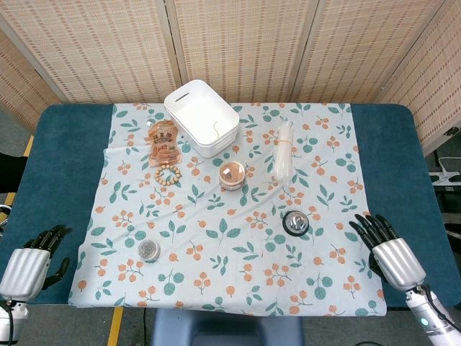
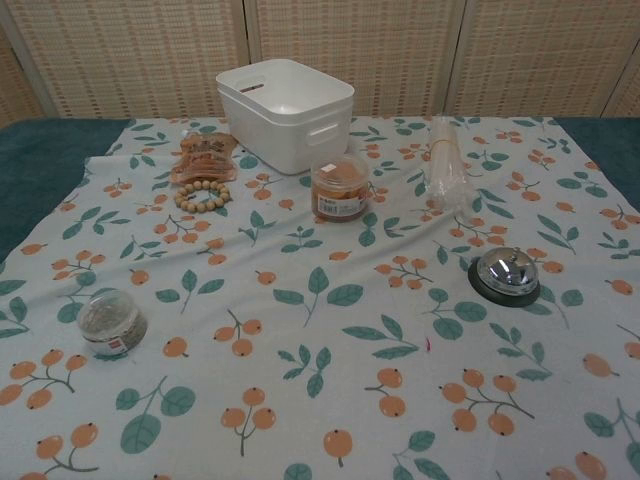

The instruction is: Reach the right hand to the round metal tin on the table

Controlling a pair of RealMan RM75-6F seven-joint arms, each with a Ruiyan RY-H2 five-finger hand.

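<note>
A small round clear plastic jar with a see-through lid sits on the floral cloth near the front left; the chest view shows it as a low round jar [image 2: 110,323] with a label on its side. My right hand [image 1: 387,250] rests at the cloth's front right edge, fingers stretched out and holding nothing, far to the right of the jar. Off the cloth at the front left corner, my left hand [image 1: 32,261] lies with its fingers apart and nothing in it. Neither hand shows in the chest view.
Between the right hand and the small clear jar stands a chrome call bell [image 1: 294,222] on a black base. Further back are a white plastic bin [image 1: 202,115], an orange-filled jar [image 1: 232,175], a bead bracelet [image 1: 167,174], a snack packet [image 1: 163,140] and a clear bag of sticks [image 1: 284,151].
</note>
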